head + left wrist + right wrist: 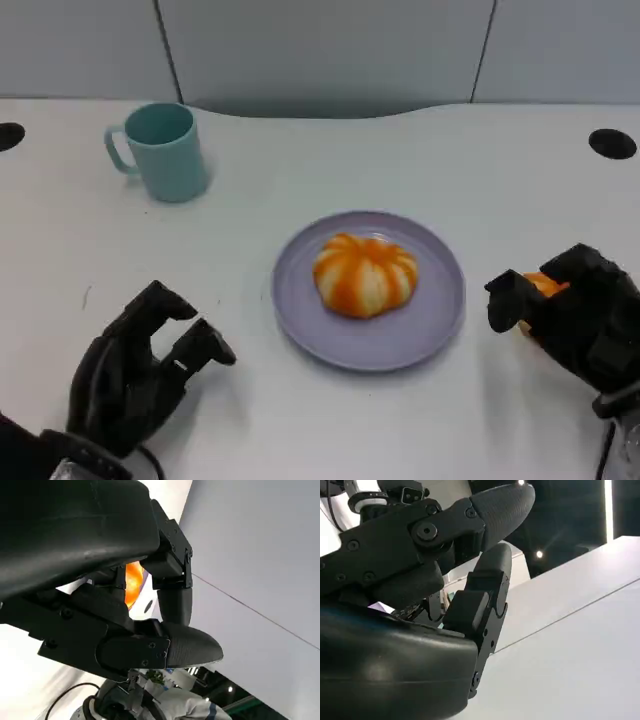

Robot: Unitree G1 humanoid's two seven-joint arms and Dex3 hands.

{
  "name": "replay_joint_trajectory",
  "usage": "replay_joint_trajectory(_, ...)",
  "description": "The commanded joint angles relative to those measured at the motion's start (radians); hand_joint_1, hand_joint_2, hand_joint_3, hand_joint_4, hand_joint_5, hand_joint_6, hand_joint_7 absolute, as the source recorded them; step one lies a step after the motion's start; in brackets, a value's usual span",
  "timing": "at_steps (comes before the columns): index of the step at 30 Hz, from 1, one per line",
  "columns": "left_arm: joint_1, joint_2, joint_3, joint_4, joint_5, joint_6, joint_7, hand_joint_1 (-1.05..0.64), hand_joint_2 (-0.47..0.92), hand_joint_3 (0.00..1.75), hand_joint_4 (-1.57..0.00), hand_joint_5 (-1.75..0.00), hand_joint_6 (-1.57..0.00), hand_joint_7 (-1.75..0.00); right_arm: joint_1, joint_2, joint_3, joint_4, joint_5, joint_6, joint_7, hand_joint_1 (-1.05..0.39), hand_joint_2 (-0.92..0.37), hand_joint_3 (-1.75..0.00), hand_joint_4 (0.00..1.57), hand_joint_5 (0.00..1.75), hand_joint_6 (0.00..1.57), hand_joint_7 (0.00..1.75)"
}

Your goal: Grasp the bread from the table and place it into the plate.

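A round bread (365, 273) with orange and white stripes lies in the middle of the lilac plate (300, 330) at the table's centre. Through the fingers in the left wrist view, a slice of that bread (133, 582) shows. My left hand (140, 370) hovers at the lower left, well clear of the plate, fingers bent and apart with nothing in them. To the right of the plate is my right hand (570, 310), its fingers curled. A small orange thing (545, 284) peeks out between its fingers and palm; whether the hand grips it is unclear.
A teal mug (165, 152) stands at the back left, handle to the left. Two dark round holes (612, 143) mark the far corners of the white table. A grey partition wall rises behind the table's far edge.
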Motion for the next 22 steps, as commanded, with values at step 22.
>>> replay_joint_trajectory(22, -0.020, 0.025, 0.041, 0.020, 0.015, 0.052, -0.033, -0.88, 0.92, 0.28, -0.67, -1.75, -0.56, -1.65, 0.002, 0.014, 0.001, -0.016, 0.002, -0.059, -0.011, -0.49, -0.89, -0.01, 0.76, 1.34, 1.17, 0.16)
